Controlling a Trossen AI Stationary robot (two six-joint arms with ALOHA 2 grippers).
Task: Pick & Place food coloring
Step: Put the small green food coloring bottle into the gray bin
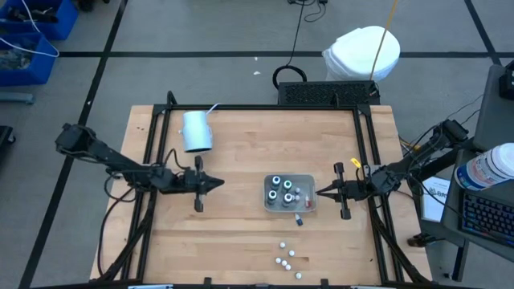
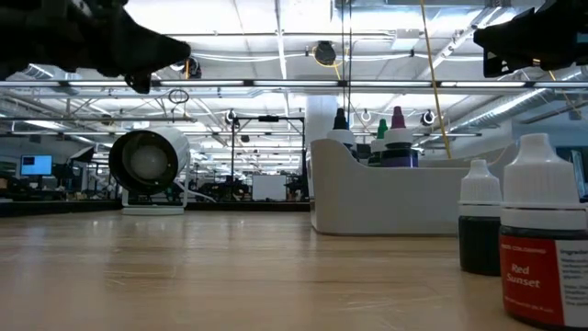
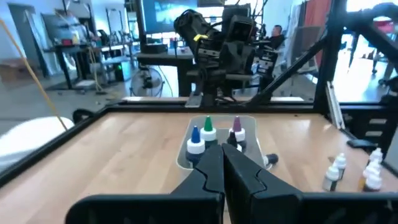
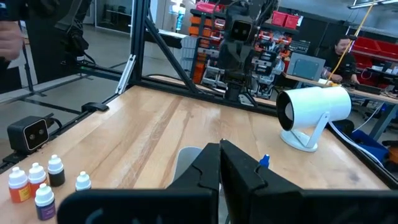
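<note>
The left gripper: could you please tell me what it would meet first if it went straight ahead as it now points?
Probably the translucent grey square tray of food coloring bottles. The left gripper, fingers shut, points across bare wood at it.

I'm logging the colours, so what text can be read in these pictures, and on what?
"Red Sunset": label of the nearest bottle, low view.
The dark bottle beside it shows no readable label.
Bottles in the tray and loose ones elsewhere: too small to read.

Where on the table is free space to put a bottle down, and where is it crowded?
Free: bare wood between the left gripper and the tray, and behind the tray beside the cup. Crowded: inside the tray, and the front, where loose bottles lie. The right gripper sits beside the tray.
</note>
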